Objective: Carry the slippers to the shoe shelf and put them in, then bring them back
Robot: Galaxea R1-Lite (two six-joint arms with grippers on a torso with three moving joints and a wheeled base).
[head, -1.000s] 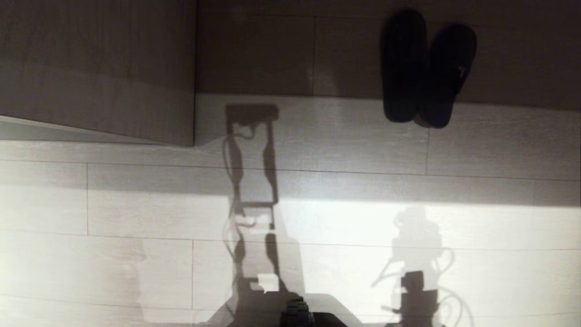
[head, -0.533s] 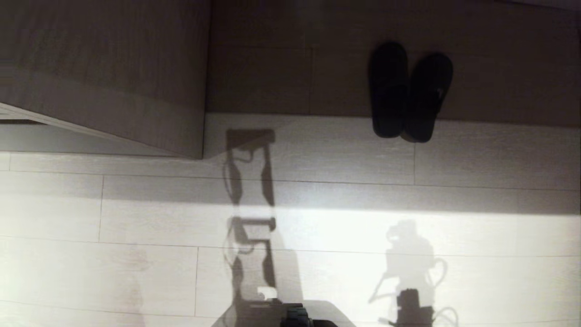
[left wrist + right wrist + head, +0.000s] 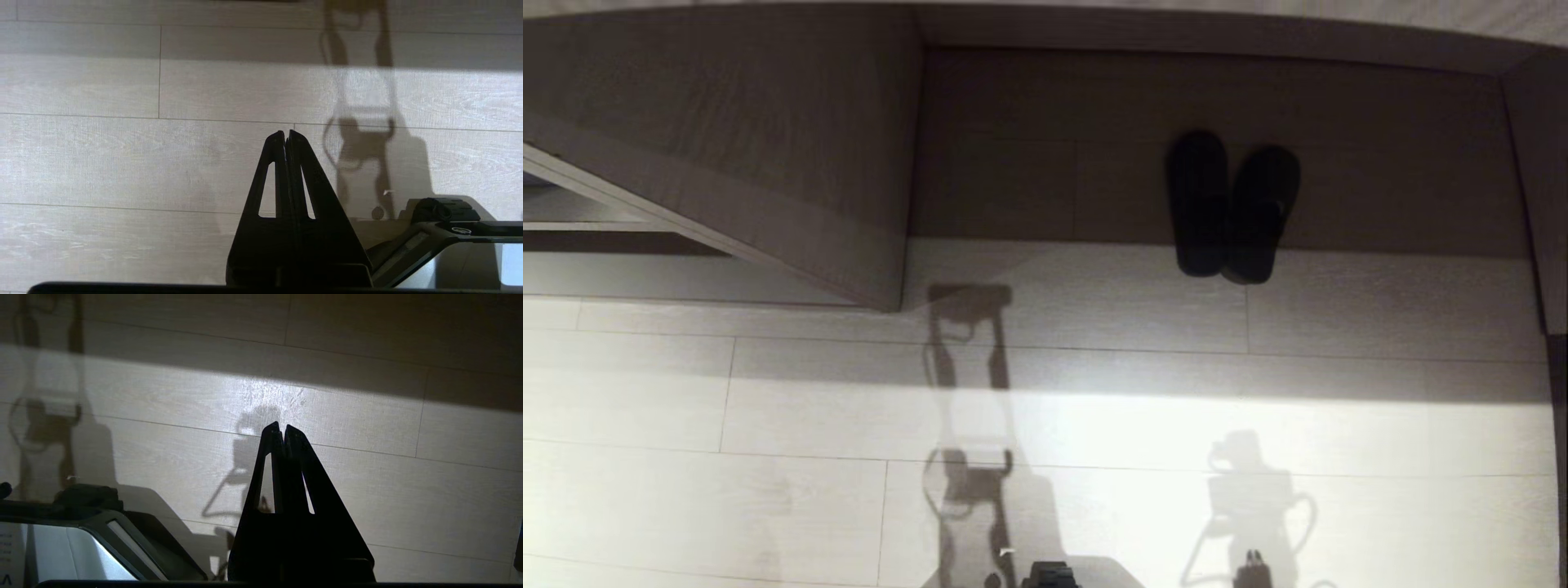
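Observation:
The slippers (image 3: 1229, 208), a dark pair lying side by side, sit on the floor in the mouth of a shadowed alcove (image 3: 1380, 106), ahead and to the right in the head view. Their heels reach past the alcove's front line. My left gripper (image 3: 285, 132) hangs shut and empty over bare pale floorboards. My right gripper (image 3: 282, 426) is also shut and empty above the floor, far short of the slippers. A low opening (image 3: 580, 224) shows at the far left edge; I cannot tell whether it is the shoe shelf.
A wooden cabinet side panel (image 3: 727, 139) juts out left of the alcove, and another panel (image 3: 1535, 180) closes its right side. Pale floorboards (image 3: 1094, 425) stretch between me and the alcove. My own base (image 3: 441, 228) shows beside each gripper.
The head view has tilted upward, so the whole scene has slid down the picture. The alcove's back wall and right side have come into view. Slippers and arms have not moved.

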